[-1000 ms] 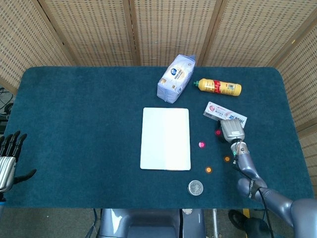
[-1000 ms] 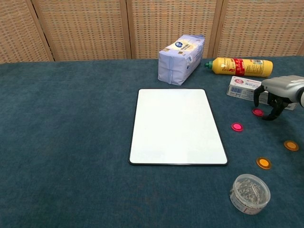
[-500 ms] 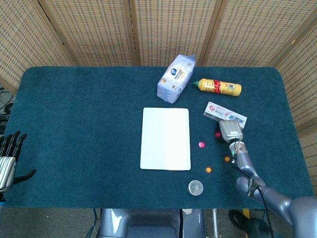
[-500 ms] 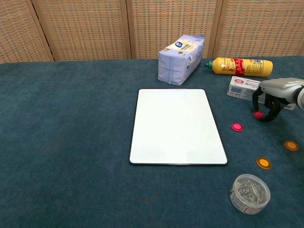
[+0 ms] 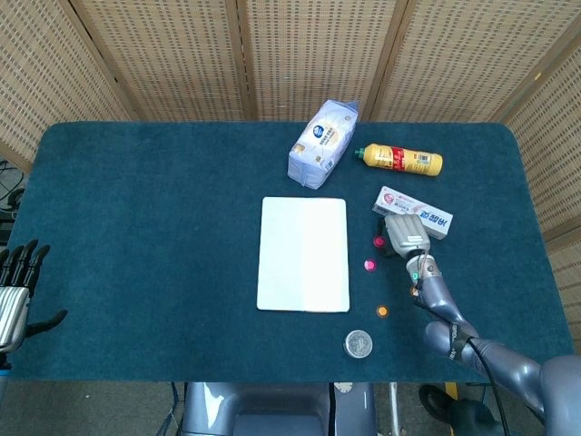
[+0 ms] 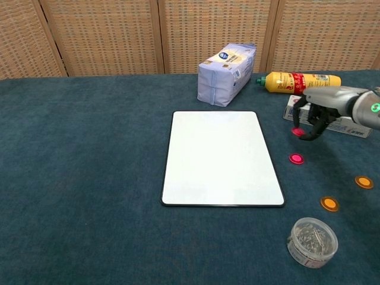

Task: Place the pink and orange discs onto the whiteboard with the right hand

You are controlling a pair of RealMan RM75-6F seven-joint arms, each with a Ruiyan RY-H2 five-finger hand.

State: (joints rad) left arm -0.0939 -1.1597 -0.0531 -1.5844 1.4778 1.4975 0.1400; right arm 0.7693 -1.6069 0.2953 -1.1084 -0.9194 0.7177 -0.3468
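My right hand (image 5: pixel 404 238) (image 6: pixel 313 114) hovers just right of the whiteboard (image 5: pixel 303 254) (image 6: pixel 221 157) and pinches a pink disc (image 5: pixel 379 242) (image 6: pixel 297 132) in its fingertips, lifted off the cloth. A second pink disc (image 5: pixel 369 265) (image 6: pixel 296 158) lies on the table below the hand. One orange disc (image 5: pixel 382 311) (image 6: pixel 329 203) lies nearer the front, and another orange disc (image 6: pixel 364 181) lies further right. The whiteboard is bare. My left hand (image 5: pixel 16 291) hovers above the far left table edge, fingers spread and holding nothing.
A tissue pack (image 5: pixel 323 143) (image 6: pixel 227 73) and a yellow bottle (image 5: pixel 399 160) (image 6: pixel 300 83) lie at the back. A toothpaste box (image 5: pixel 418 211) (image 6: pixel 350 126) sits just behind my right hand. A clear jar of clips (image 5: pixel 359 343) (image 6: pixel 312 242) stands near the front edge.
My right hand closed on the pink disc beside the toothpaste box, lifted it and carried it left toward the whiteboard. The left hand has not moved.
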